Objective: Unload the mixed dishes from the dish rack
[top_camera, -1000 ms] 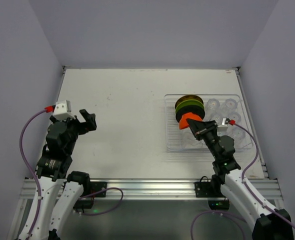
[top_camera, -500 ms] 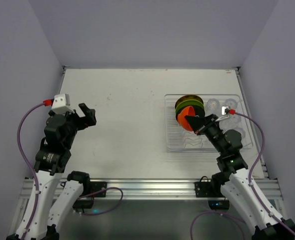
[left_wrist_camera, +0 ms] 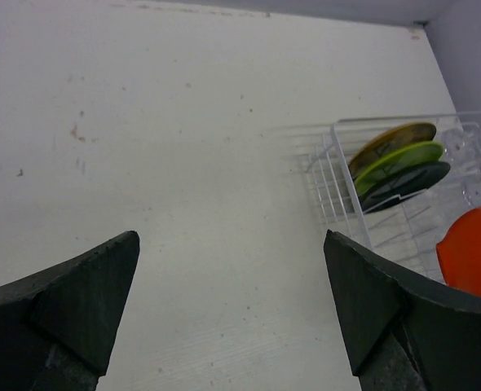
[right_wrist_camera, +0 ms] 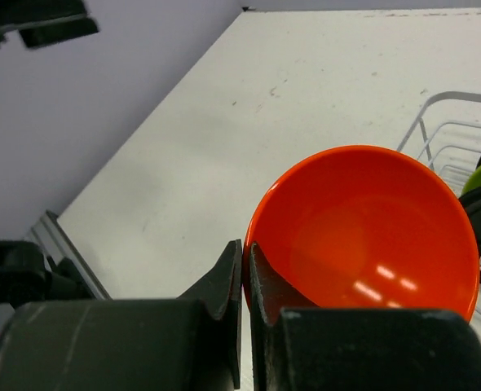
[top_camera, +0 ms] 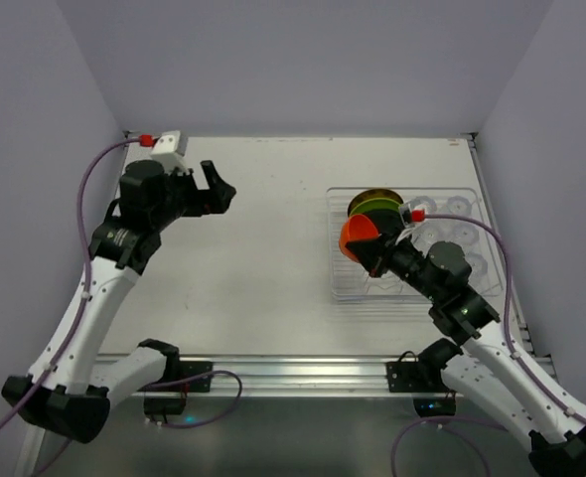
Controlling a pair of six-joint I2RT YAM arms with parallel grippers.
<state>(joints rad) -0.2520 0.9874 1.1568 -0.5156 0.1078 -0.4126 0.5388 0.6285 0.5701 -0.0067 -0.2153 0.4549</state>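
My right gripper [right_wrist_camera: 245, 259] pinching rim of small orange-red bowl [right_wrist_camera: 363, 232]. Bowl tilted, held over left end of clear plastic dish rack [top_camera: 333, 260], right of centre in top view. Black plate [left_wrist_camera: 408, 175], lime green plate [left_wrist_camera: 399, 156], yellow-brown plate [left_wrist_camera: 391, 140] upright in rack. My left gripper [top_camera: 219, 189] spread wide over white table [top_camera: 263, 258], upper left.

Open tabletop [top_camera: 263, 229] left of dish rack [top_camera: 345, 286]; upright plates [top_camera: 377, 204] (three) fill its far-left corner.

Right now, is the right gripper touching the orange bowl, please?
Touching: the right wrist view shows the right gripper clamped on the rim of the orange bowl.
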